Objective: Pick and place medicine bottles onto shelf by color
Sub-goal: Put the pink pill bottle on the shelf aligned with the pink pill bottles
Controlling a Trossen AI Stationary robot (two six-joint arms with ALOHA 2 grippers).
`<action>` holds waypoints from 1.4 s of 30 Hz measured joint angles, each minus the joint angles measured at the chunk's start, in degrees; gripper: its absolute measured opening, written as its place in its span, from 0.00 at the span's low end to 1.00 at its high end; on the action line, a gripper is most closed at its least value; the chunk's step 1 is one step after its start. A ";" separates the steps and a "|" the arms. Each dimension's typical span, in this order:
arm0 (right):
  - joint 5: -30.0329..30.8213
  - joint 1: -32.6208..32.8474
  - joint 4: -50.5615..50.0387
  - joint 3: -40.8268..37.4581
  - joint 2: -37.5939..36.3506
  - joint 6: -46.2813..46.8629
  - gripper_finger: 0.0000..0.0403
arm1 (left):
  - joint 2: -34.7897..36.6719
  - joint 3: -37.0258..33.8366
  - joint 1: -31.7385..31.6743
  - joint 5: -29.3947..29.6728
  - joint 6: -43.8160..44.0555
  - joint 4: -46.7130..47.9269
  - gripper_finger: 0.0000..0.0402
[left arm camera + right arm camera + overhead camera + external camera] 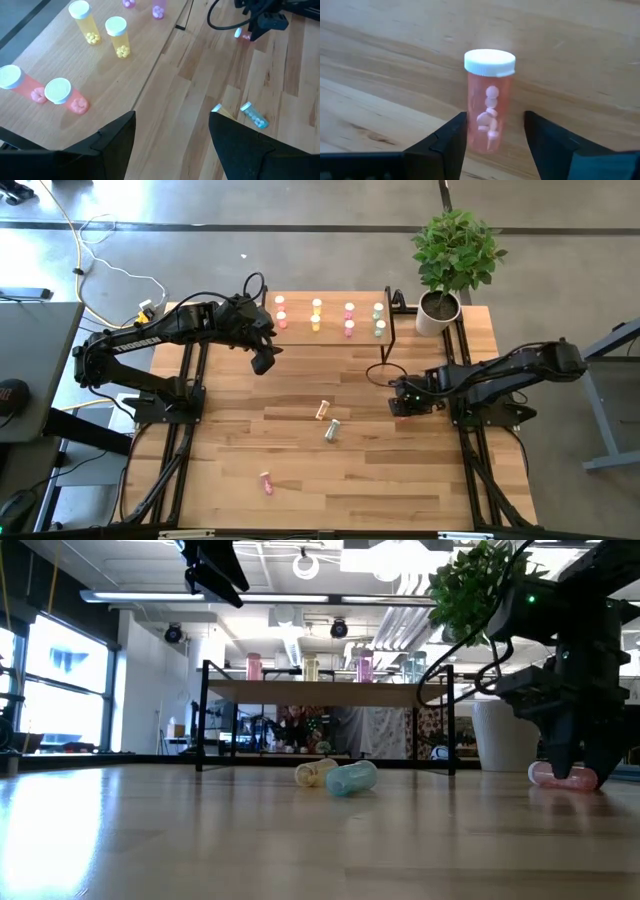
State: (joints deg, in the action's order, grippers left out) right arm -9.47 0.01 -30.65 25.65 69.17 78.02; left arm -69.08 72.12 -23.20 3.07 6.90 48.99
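left arm [150, 340]: raised at 10 o'clock, fingers [117, 142] spread | right arm [500, 375]: low at 3 o'clock, fingers [452, 140] parted

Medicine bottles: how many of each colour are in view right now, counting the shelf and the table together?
Red-orange cylindrical plastic bottles with white caps: 3
Yellow bottles: 3
Pink bottles: 3
Pale green bottles: 3
Total: 12

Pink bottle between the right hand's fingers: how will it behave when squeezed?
The pink bottle lies on its side, so it may roll if nudged off-centre. Smooth plastic could slip. Few pills inside: probably light. The right hand straddles it, open.
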 joint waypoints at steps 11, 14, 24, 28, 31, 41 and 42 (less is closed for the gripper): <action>-1.01 0.13 2.06 1.62 0.24 -1.73 0.21 | 0.00 0.00 -0.02 -0.66 0.46 -0.01 0.60; -0.89 0.14 3.69 1.62 0.24 -2.60 0.17 | 0.00 0.00 -0.02 -1.28 0.64 0.00 0.60; -1.75 1.04 20.22 1.62 0.24 -7.67 0.17 | 0.00 0.00 -0.02 -6.32 5.00 0.02 0.60; -0.84 2.43 31.85 1.62 0.24 -9.88 0.17 | 0.00 0.00 0.00 -7.97 5.55 0.00 0.60; 0.50 3.21 39.69 1.63 0.22 -12.43 0.17 | 0.00 0.00 0.05 -8.02 6.47 -0.43 0.60; 6.81 2.95 40.88 12.04 0.22 -26.94 0.17 | 0.00 0.00 3.16 -8.11 6.49 -7.53 0.60; 7.68 2.68 40.93 13.07 0.22 -28.25 0.17 | 0.00 0.00 3.57 -8.16 6.48 -8.41 0.60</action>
State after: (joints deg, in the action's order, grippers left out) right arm -1.79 2.69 10.28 38.72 69.38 49.76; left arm -69.08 72.12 -19.64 -5.09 13.38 40.58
